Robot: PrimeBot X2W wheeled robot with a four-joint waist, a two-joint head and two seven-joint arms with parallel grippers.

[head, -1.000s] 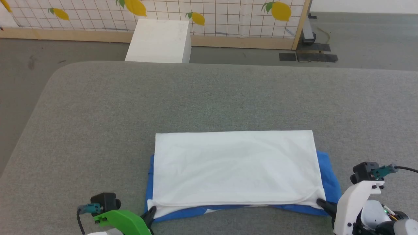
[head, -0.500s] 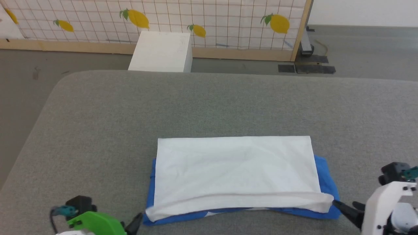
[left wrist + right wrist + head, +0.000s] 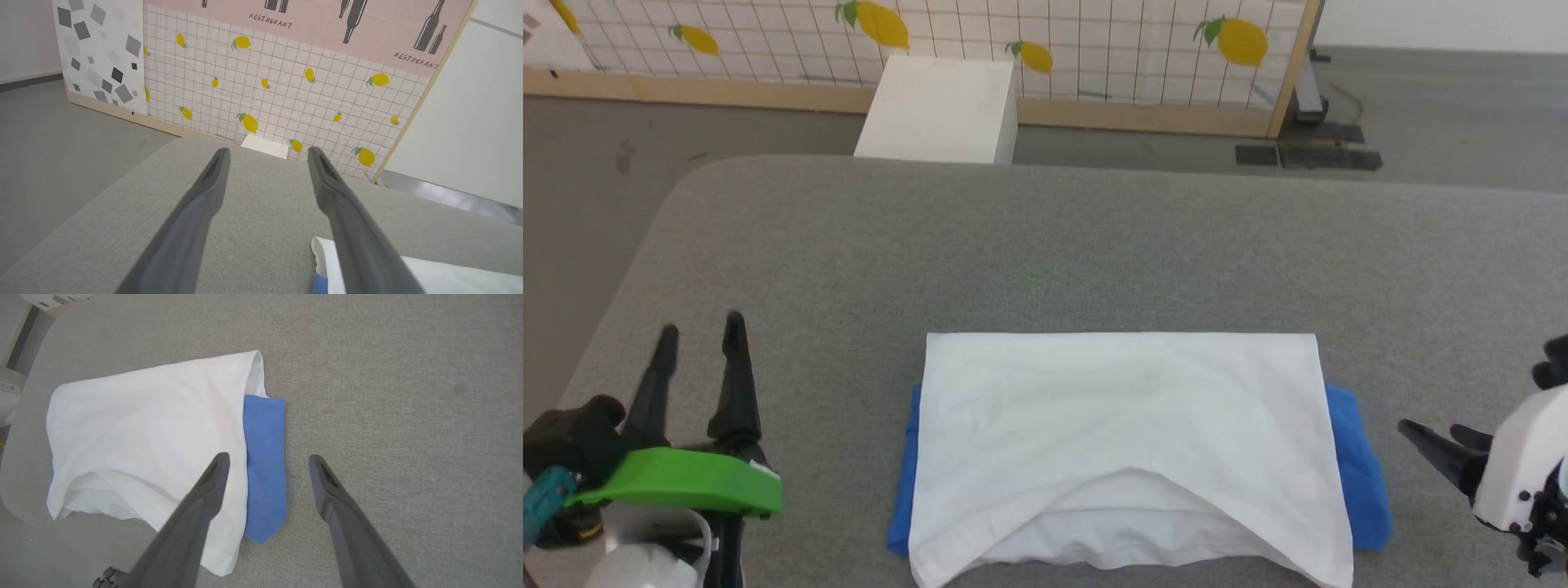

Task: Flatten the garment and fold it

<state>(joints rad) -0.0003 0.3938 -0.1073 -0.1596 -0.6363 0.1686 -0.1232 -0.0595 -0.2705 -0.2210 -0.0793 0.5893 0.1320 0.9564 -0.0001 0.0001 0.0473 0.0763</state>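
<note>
- Both my left fingers [image 3: 735,359] and right fingers [image 3: 1431,445] stand spread, empty.
- Shirt [image 3: 1123,425] lies half-folded, lower centre, on the desk [image 3: 1054,245].
- Soft, light, floppy: I'd pinch its side edges.

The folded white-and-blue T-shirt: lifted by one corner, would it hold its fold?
Probably not: the soft white T-shirt with blue sleeves looks limp, its near layers gaping. Likely light; pushing would probably bunch it on the grey fabric tabletop.
</note>
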